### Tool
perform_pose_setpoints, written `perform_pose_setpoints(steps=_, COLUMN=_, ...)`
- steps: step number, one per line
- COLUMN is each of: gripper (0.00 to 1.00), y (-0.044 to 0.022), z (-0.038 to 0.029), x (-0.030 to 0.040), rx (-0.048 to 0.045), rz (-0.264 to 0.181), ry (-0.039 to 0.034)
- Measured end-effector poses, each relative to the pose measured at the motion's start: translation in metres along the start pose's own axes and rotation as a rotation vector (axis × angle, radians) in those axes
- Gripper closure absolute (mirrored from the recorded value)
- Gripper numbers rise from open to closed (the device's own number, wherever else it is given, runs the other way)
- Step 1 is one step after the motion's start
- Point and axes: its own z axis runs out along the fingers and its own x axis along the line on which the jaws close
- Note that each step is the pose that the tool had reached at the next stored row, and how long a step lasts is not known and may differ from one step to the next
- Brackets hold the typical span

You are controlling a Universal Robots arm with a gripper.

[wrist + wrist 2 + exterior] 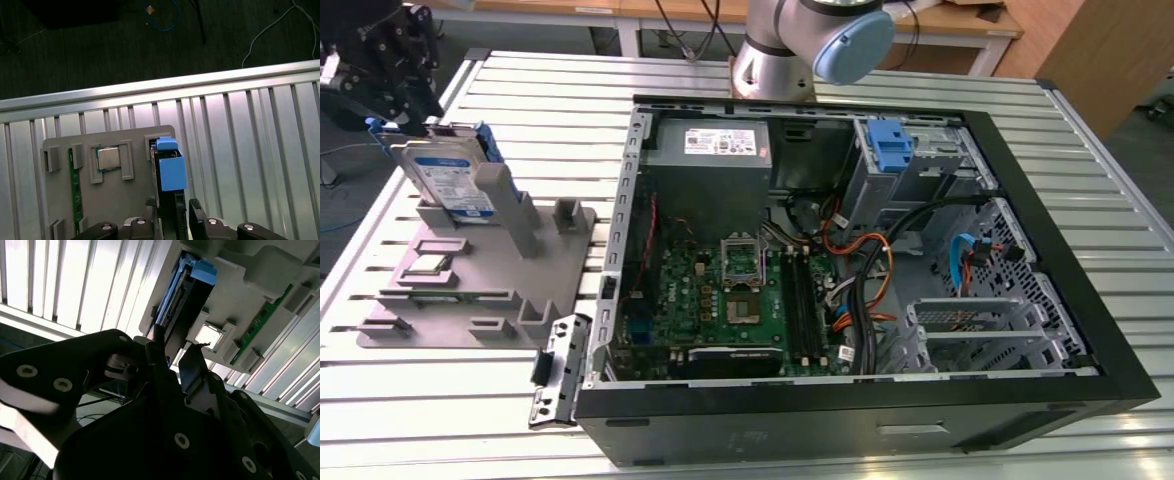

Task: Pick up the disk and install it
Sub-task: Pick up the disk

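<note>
The disk (447,175) stands on edge, slightly tilted, in a slot of the grey fixture (494,300) at the exterior view's left. It is silver with a blue-and-white label and blue rails. My black gripper (403,122) hangs right at its upper end. In both wrist views the disk (171,172) (182,300) runs between my fingertips (196,206). The gripper (172,205) (175,342) is open, one finger on each side of the disk's top edge, with a thin gap showing beside it.
An open computer case (1067,330) lies on the slatted metal table, with a grey power supply (720,145) and a blue latch (889,145) at its far end. The fixture also holds a processor chip (106,158) and a green memory stick (76,185). The table edge (150,90) is close by.
</note>
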Motion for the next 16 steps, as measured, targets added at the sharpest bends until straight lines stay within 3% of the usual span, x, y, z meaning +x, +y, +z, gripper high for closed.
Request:
perform_pose_setpoints(steps=3, gripper=0.53, y=-0.0001, z=-0.0001, x=0.0001, rx=-0.0002, rz=0.000, ry=-0.0009)
perform_pose_setpoints(steps=6, gripper=0.41, y=0.0000, z=-0.0001, x=0.0001, rx=-0.0003, rz=0.000, ry=-0.0010)
perform_pose_setpoints(steps=9, gripper=0.41, y=-0.0001, z=0.0002, x=0.0001, rx=-0.0006, rz=-0.006, ry=-0.0008)
perform_pose_setpoints(steps=16, gripper=0.41, y=-0.0002, z=0.0031, x=0.0002, rx=-0.0039, rz=-0.076, ry=0.0029)
